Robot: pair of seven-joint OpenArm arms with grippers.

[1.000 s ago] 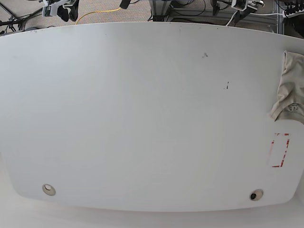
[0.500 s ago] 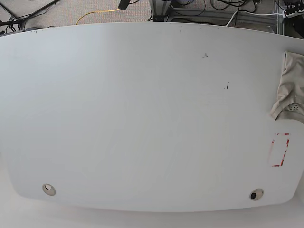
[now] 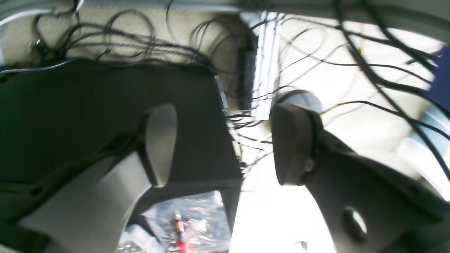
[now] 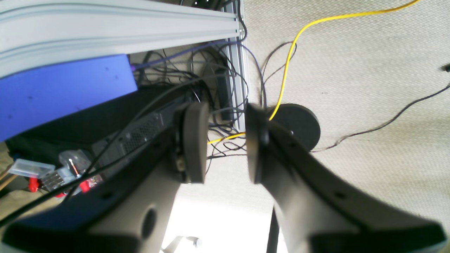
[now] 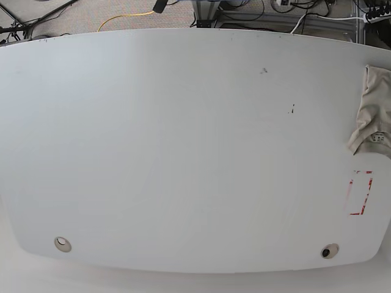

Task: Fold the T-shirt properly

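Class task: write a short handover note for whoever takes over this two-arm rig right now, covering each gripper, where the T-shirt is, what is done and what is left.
Left gripper: open, empty, off the table, pointing at cables.
Right gripper: open with a narrower gap, empty, over the floor near a yellow cable.
T-shirt: bunched and wrinkled at the right edge of the table in the base view, partly out of frame. Neither arm shows in that view.
Done: no fold visible.
Left: bring the shirt onto the table, spread it flat, fold it.

Nothing legible anywhere; the T-shirt (image 5: 374, 116) at the surface's (image 5: 183, 152) right edge bears a label too small to read.
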